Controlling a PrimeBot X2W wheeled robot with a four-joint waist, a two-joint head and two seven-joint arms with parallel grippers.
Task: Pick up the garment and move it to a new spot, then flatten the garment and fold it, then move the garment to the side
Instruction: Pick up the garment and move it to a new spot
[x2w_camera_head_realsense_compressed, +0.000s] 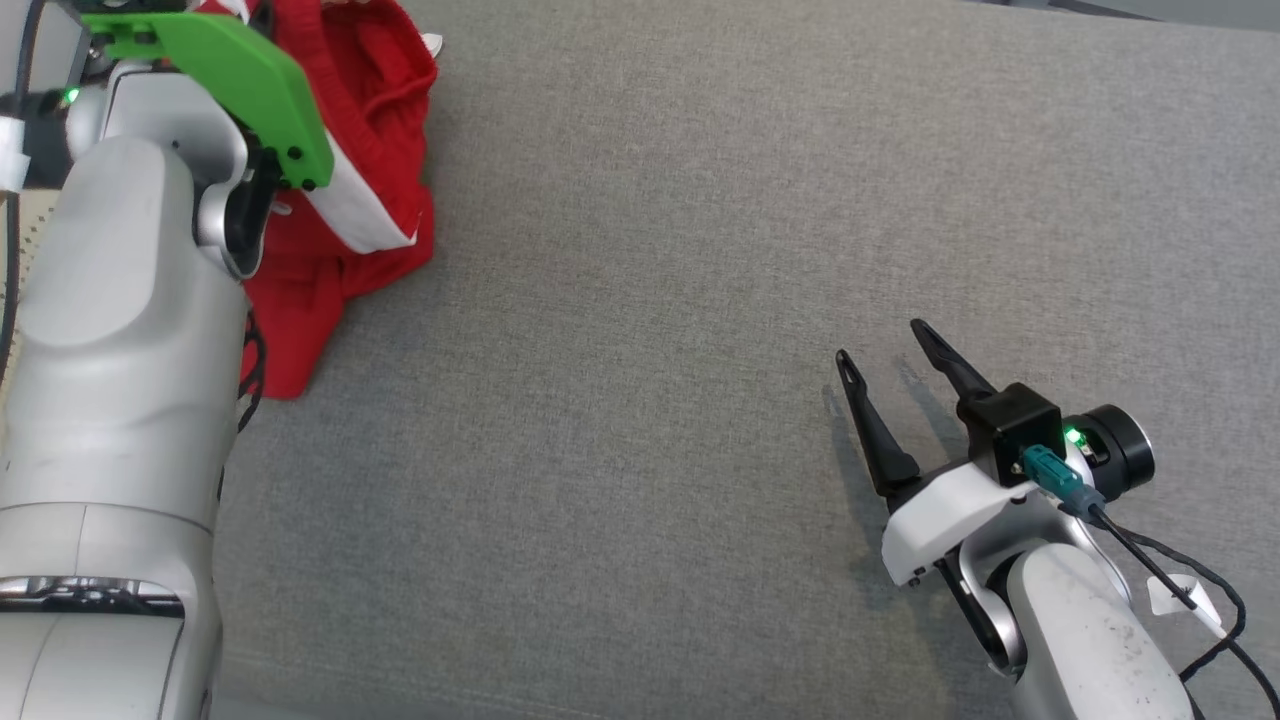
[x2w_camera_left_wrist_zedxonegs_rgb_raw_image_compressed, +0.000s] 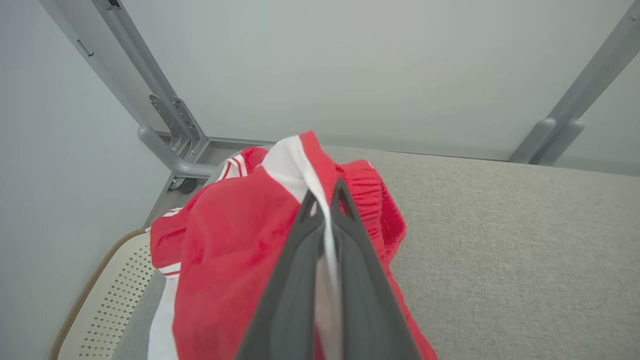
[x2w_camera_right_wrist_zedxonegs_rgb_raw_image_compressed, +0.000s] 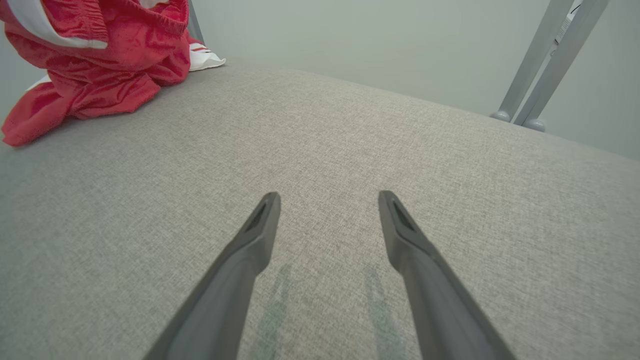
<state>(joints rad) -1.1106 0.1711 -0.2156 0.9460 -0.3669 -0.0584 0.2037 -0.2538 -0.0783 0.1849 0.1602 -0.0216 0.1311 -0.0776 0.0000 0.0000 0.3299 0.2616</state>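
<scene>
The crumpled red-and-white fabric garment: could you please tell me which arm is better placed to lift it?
Left: the left gripper is shut on the red-and-white fabric garment; the open right gripper sits apart from it.

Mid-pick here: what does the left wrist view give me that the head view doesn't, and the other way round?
Left wrist view: the left gripper shut on a white stripe of the crumpled red-and-white fabric garment, with grey metal frame tubes behind it.
Head view: the right gripper open over the grey woven fabric surface, well apart from the garment; a green plastic plate on the left wrist.
Both: the garment bunched near the surface's left edge.
</scene>
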